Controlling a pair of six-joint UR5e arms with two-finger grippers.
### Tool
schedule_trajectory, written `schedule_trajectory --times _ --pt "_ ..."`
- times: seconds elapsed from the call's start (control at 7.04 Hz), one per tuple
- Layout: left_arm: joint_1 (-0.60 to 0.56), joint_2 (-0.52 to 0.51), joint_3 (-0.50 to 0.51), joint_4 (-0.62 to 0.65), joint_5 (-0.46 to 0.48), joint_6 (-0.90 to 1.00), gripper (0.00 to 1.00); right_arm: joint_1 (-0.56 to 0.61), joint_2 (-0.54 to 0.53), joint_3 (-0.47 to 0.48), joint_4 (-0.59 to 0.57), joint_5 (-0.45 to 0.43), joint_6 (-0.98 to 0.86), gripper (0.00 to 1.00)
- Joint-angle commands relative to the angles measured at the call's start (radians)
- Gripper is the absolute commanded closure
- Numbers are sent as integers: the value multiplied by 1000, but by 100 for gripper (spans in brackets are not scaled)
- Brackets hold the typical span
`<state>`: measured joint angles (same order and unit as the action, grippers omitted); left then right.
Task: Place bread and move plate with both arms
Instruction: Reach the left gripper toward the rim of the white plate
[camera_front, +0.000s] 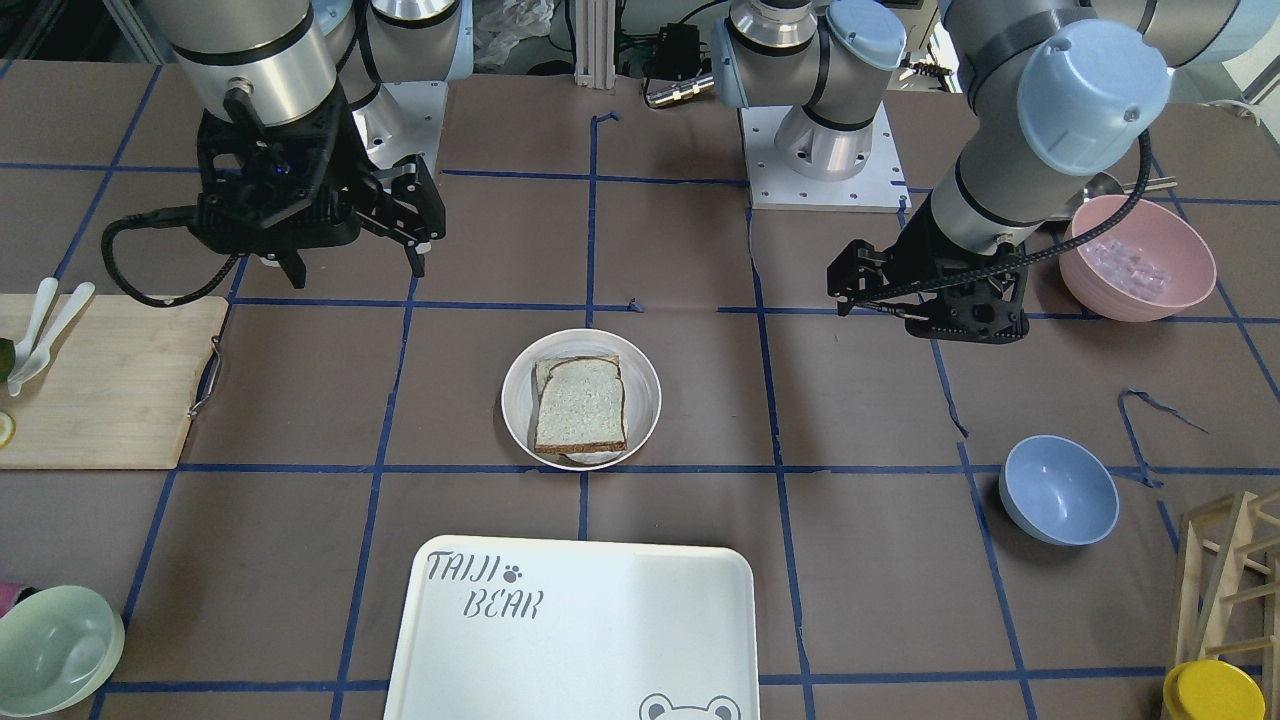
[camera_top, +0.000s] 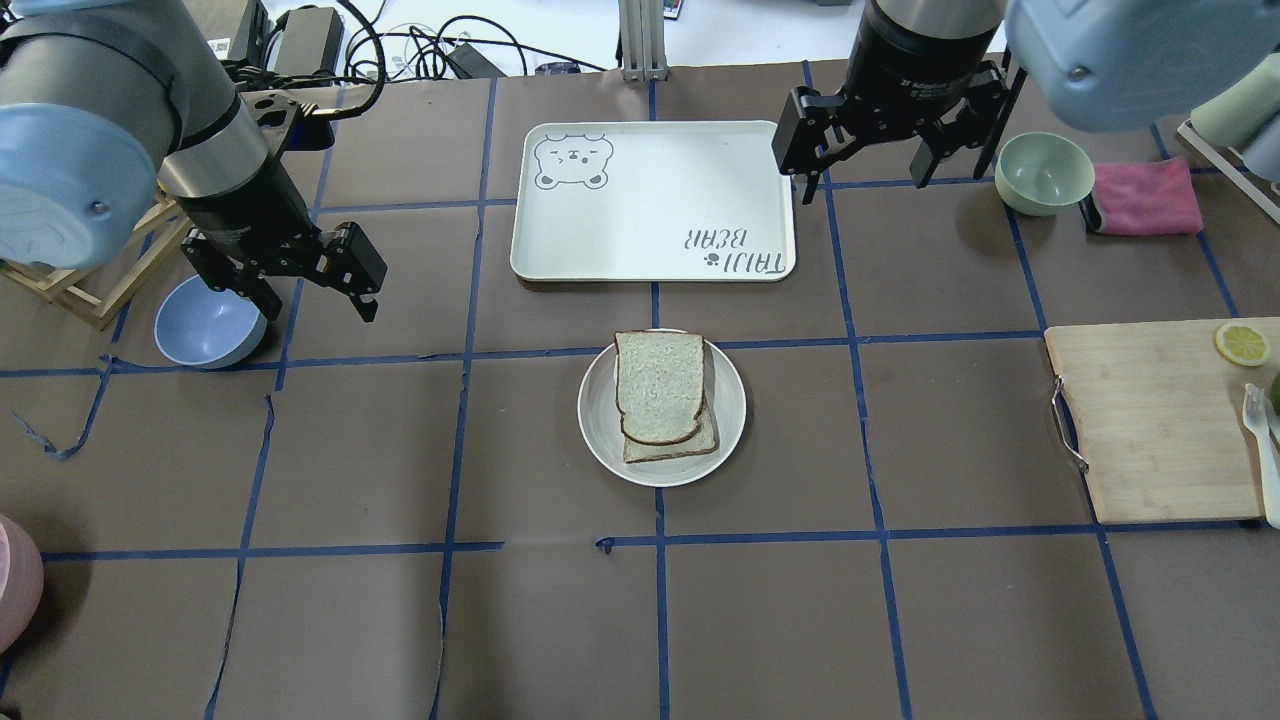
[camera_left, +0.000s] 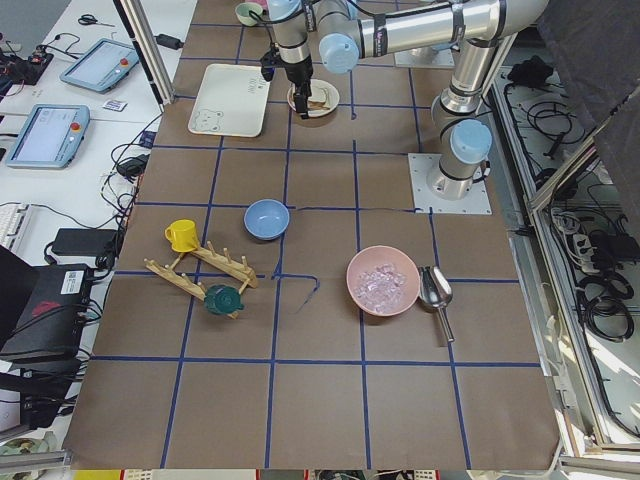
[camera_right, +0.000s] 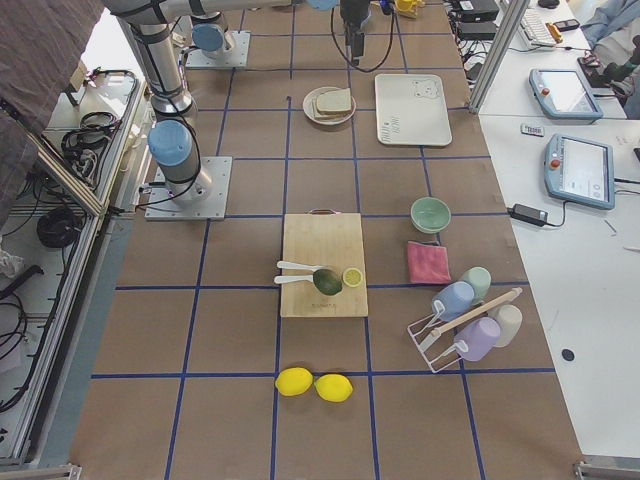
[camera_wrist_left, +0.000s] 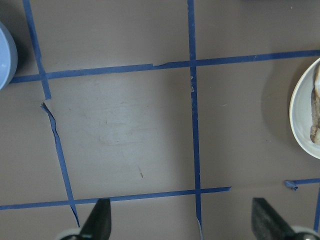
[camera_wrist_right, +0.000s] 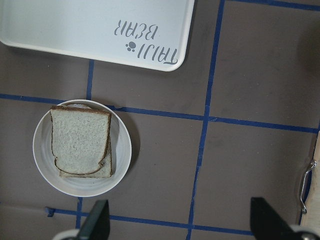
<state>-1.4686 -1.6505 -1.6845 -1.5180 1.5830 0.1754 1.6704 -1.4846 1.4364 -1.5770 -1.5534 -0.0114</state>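
Observation:
The cream-white plate (camera_top: 603, 440) sits mid-table with two stacked slices. The bread (camera_top: 658, 385), light with a thin brown crust, lies on top of a similar slice (camera_top: 695, 445). Both also show in the front view, plate (camera_front: 519, 400) and bread (camera_front: 580, 405), and in the right wrist view, plate (camera_wrist_right: 122, 150) and bread (camera_wrist_right: 80, 145). My left gripper (camera_top: 318, 305) is open and empty, hovering left of the plate, whose rim (camera_wrist_left: 301, 115) shows in the left wrist view. My right gripper (camera_top: 862, 178) is open and empty above the tray's far right corner.
The "TAIJI BEAR" tray (camera_top: 650, 200) lies just beyond the plate. A blue bowl (camera_top: 205, 325) sits under my left arm, beside a wooden rack (camera_top: 70, 290). A green bowl (camera_top: 1043, 172), pink cloth (camera_top: 1145, 197) and cutting board (camera_top: 1150, 430) are on the right.

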Motion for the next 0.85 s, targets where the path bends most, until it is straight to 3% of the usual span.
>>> schedule_trajectory --times 0.0,0.28,0.43,0.57,0.71 --pt "-25 -54 -62 184 -110 -4 0 -17 -22 1 -18 -11 11 0" --pt "-90 -87 -211 403 -136 -74 0 -27 -20 1 -6 -13 7 0" --pt "-126 -112 -266 515 -147 -111 13 -29 -19 1 -14 -51 1 0" --pt "-143 -136 -283 539 -181 -132 27 -38 -19 2 -17 -103 -1 0" --pt "-148 -155 -287 538 -184 -213 25 -52 -19 2 -12 -102 -5 0"
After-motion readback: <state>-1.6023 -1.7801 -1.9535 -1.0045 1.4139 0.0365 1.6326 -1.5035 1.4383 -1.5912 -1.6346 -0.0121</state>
